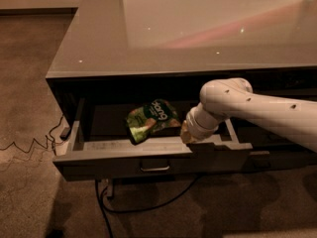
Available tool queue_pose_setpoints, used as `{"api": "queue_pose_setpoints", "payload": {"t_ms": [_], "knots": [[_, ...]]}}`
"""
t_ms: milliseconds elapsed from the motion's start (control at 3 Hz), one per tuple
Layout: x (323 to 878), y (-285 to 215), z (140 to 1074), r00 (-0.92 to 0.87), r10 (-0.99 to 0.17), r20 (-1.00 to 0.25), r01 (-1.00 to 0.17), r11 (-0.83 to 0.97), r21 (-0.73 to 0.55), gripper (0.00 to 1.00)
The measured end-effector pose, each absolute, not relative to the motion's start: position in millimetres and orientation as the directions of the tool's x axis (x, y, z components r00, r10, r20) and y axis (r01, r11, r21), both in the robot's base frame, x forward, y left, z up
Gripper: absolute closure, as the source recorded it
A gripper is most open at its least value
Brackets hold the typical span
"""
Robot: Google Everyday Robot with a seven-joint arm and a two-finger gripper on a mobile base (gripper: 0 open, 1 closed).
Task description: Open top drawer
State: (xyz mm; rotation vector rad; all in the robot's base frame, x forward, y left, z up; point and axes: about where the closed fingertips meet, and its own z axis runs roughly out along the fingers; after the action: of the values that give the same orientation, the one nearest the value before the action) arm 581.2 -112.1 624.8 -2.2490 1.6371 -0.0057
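The drawer (99,163) is seen pulled well out under the desk (198,38). The end effector (190,134) is placed behind its front, beside a bag (151,119). Its state cannot be told. The bag might be snagged by a careless withdrawal.

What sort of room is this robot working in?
Probably an office break area: a glossy counter over carpet, a snack bag in the open top drawer, where the gripper reaches.
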Motion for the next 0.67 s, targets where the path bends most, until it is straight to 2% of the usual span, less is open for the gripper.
{"api": "queue_pose_setpoints", "payload": {"t_ms": [333,667], "knots": [[564.3,-139.5,625.8,0.278,-0.949,-0.149,-0.933,-0.23,-0.276,1.0],[534.3,-164.6,655.0,0.247,-0.965,-0.088,-0.923,-0.206,-0.325,1.0]]}}
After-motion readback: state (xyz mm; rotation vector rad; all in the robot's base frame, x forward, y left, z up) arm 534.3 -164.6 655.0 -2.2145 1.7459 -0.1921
